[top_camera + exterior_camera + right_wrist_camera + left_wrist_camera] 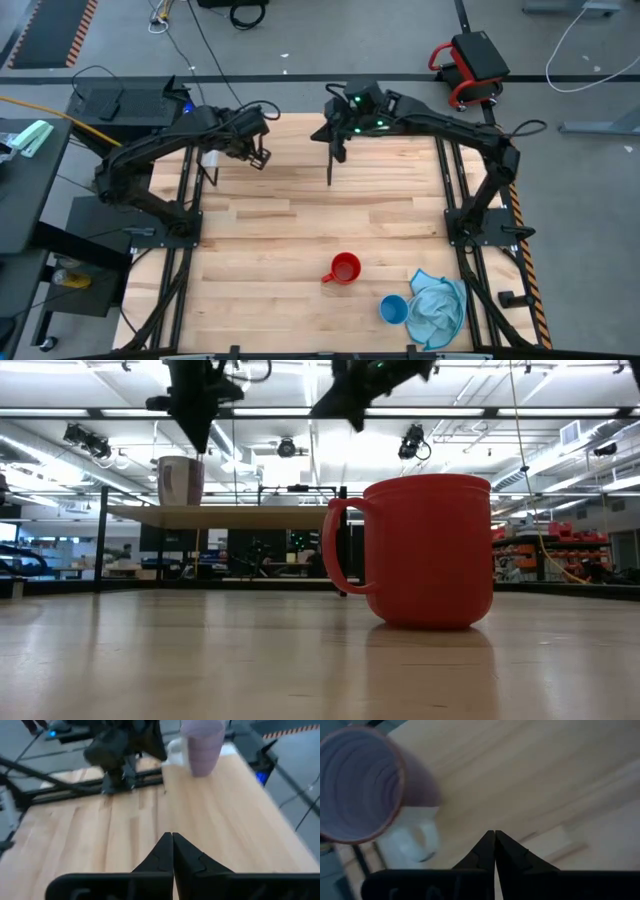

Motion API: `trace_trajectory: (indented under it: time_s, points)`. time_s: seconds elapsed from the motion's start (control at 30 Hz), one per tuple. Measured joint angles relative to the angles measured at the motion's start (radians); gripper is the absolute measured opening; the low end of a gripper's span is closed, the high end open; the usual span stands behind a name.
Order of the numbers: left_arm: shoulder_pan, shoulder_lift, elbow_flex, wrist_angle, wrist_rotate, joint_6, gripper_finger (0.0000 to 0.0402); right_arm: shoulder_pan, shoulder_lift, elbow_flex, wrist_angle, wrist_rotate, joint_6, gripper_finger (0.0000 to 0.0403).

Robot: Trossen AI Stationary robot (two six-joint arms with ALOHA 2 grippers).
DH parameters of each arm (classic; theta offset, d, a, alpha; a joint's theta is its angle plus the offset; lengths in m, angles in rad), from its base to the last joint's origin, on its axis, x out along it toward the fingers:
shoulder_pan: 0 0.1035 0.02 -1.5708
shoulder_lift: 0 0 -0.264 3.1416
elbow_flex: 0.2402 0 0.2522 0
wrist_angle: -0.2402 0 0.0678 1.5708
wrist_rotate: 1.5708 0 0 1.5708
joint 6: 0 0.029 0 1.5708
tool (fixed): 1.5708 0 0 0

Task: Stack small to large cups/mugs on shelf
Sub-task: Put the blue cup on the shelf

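Note:
The pale purple cup point(180, 480) stands upright on the shelf point(250, 515), near its white-stripped end point(415, 840). In the left wrist view the purple cup point(360, 785) shows its open mouth. My left gripper point(257, 156) hovers shut above the shelf beside this cup, touching nothing. My right gripper point(336, 150) hangs shut over the shelf's other end. The red cup point(343, 268) stands upright on the tabletop toward the near edge, handle to the left. The light blue cup point(393, 309) sits nearer still, against the cloth.
A light blue cloth point(437, 307) lies bunched at the table's near right corner beside the blue cup. Bare wooden tabletop point(280, 230) stretches between the shelf and the red cup. In the low view the red cup point(420, 550) stands large in front of the shelf.

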Motion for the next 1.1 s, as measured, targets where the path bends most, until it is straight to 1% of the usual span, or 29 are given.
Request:
trace_trajectory:
  time_s: [0.13, 0.27, 0.4, 0.47, 0.53, 0.67, 0.8, 0.93, 1.1]
  points:
    - [-0.079, -0.035, 0.000, 0.035, 0.005, -0.027, 0.0018, 0.035, -0.093, 0.000, -0.149, 0.005, 0.005, 0.0010]
    - [-0.182, -0.054, 0.000, 0.064, 0.020, -0.080, 0.0026, 0.075, -0.192, 0.000, -0.288, 0.019, 0.070, 0.0013]
    - [-0.275, -0.046, 0.000, 0.071, 0.091, -0.082, 0.0030, 0.129, -0.278, 0.000, -0.461, 0.044, 0.178, 0.0018]
    - [-0.316, -0.039, 0.000, 0.072, 0.123, -0.076, 0.0032, 0.171, -0.308, 0.000, -0.558, 0.077, 0.248, 0.0022]
    - [-0.358, -0.029, 0.000, 0.079, 0.132, -0.076, 0.0031, 0.220, -0.329, 0.000, -0.650, 0.124, 0.330, 0.0027]
    - [-0.436, -0.027, 0.000, 0.092, 0.135, -0.075, 0.0025, 0.341, -0.350, 0.000, -0.793, 0.183, 0.547, 0.0039]
    - [-0.511, -0.021, 0.000, 0.116, 0.135, -0.079, 0.0021, 0.504, -0.342, 0.000, -0.873, 0.239, 0.762, 0.0054]
    - [-0.576, -0.017, 0.000, 0.170, 0.129, -0.115, 0.0023, 0.677, -0.318, 0.000, -0.914, 0.287, 0.913, 0.0067]
    - [-0.634, -0.001, 0.001, 0.243, 0.077, -0.192, 0.0030, 0.891, -0.268, 0.000, -0.971, 0.360, 1.049, 0.0073]
